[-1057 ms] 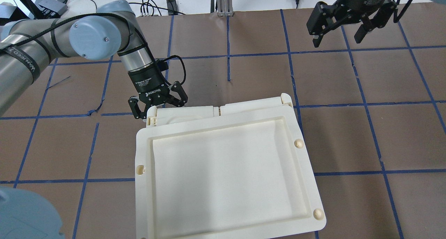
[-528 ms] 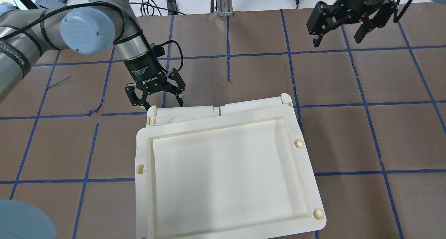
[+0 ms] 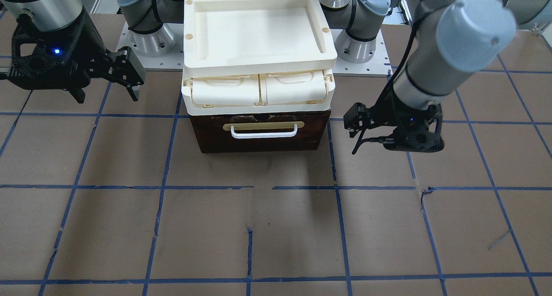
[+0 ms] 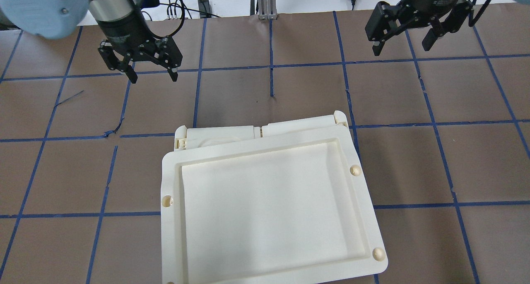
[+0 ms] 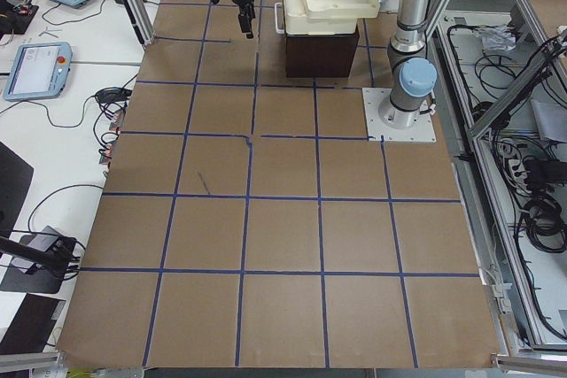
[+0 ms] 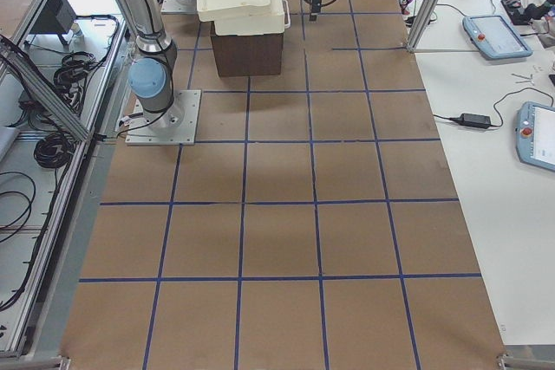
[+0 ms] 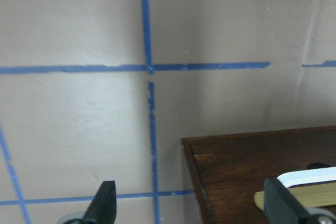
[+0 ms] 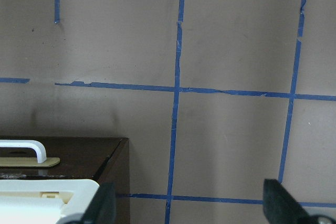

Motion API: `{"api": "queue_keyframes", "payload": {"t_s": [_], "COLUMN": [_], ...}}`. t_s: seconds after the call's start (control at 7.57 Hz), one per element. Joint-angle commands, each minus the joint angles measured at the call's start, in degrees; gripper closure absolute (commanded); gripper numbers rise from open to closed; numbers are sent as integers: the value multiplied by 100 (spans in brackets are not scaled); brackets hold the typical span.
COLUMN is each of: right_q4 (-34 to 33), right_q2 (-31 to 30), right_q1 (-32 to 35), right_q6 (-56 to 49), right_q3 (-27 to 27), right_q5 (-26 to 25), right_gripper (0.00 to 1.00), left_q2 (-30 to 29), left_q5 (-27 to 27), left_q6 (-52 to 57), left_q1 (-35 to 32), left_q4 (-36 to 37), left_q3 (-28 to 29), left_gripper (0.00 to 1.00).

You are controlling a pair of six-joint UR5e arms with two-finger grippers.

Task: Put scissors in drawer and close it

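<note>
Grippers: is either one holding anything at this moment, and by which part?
Nothing is held. The left gripper and the right gripper both hang open and empty; no scissors show in any view.

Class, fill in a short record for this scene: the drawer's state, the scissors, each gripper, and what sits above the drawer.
drawer: shut, nothing touching its white handle
scissors: not visible in any view
left gripper: open, empty, over the table, off to one side of the drawer
right gripper: open, empty, over the table on the other side
above drawer: two cream compartments, with an empty cream tray on top
</note>
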Motion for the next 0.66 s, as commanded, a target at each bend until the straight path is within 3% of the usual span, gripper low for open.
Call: {"api": "queue_keyframes", "payload": {"t_s": [0.0, 0.53], "right_q4": [0, 97], "right_q2": [9, 26], "right_q1": [20, 38], "right_q6": [335, 284], "right_q3": [-102, -119], "right_q5": [4, 13], "right_gripper": [0, 0], "left_q2": [343, 386], "left_q5": [81, 1], "left_q6": [34, -107], "left_q1": [320, 330], "left_q4": [49, 102], "left_q3": [-90, -240], "left_gripper": [0, 0]}}
